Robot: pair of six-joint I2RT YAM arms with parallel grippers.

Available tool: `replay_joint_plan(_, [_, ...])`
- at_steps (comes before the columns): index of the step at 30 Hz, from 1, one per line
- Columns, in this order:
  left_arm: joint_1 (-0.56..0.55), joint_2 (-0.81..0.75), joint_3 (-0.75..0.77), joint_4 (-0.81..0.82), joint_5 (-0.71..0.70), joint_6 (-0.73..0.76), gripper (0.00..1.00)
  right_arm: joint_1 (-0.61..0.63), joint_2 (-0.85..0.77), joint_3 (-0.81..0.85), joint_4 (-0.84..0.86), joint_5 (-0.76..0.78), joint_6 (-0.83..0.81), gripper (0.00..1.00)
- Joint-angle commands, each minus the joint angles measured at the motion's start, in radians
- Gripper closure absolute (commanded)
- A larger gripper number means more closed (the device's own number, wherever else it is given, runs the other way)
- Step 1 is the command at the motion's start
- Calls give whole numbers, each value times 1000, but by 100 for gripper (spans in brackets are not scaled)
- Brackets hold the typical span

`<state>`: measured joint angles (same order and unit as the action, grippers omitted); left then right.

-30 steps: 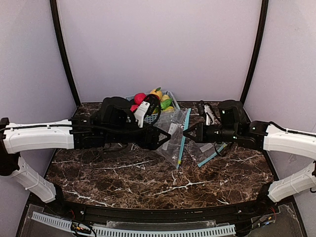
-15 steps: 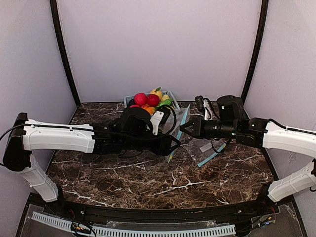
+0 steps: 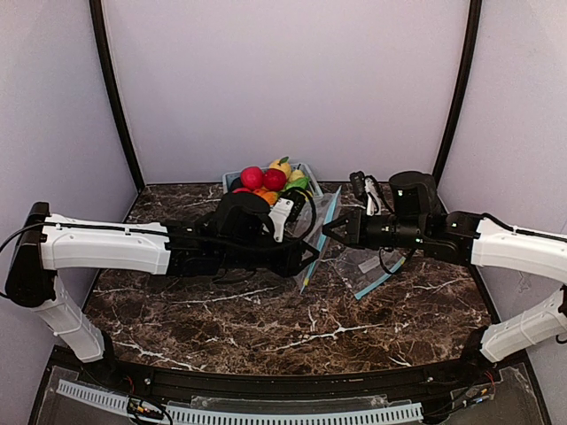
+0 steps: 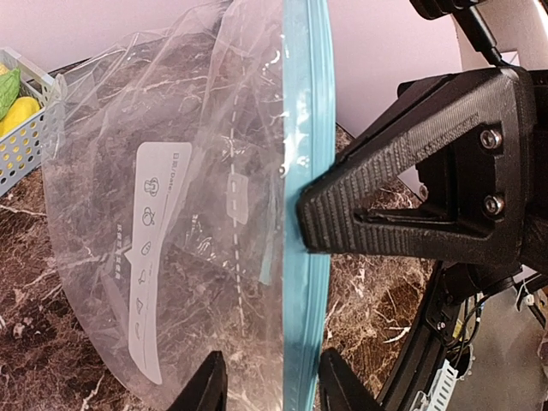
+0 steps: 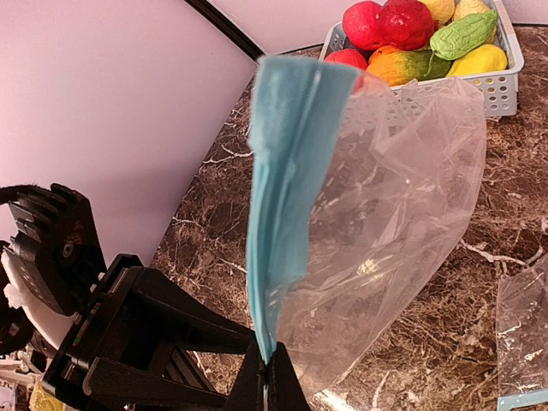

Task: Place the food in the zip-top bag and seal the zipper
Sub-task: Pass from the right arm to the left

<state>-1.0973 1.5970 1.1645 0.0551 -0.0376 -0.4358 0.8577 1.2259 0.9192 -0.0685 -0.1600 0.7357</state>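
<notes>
Bag status: zip-top bag (image 4: pixel 171 214) held up over the marble table (image 3: pixel 266 328) between both arms | right gripper (image 5: pixel 267 377) pinched tight on the zipper (image 4: pixel 306 128) edge | left gripper (image 4: pixel 270 390) partway open, a finger either side of that blue strip, not clamped | food (image 5: pixel 402 21) all piled in the blue basket (image 5: pixel 505 81) at the back, just behind the bag

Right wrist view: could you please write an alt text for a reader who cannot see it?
The right gripper, at the bottom edge, pinches the light-blue zipper of a clear zip-top bag and holds it upright above a dark marble table. Behind, a light-blue mesh basket holds toy fruits and vegetables; the black left arm shows at lower left.
</notes>
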Motion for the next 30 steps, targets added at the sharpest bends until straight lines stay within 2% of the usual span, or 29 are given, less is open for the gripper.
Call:
replay_joint_plan(1, [-1,6,14,-5,-3,-1,67,10,-11,13,24,-2,-6,100])
replay_joint_plan(5, [-2,7,14,-3,-6,0,73,10,-9,11,23,-6,-6,100])
replay_joint_plan(18, [-1,61,80,-49,-41,20,80,17,-2,6,27,15,13,100])
replay_joint_plan(26, [-3,93,104,-49,-79,28,82,27,25,1,15,76,94,100])
replay_joint_plan(30, [-4,112,114,-73,-74,28,87,30,33,-9,35,88,125,100])
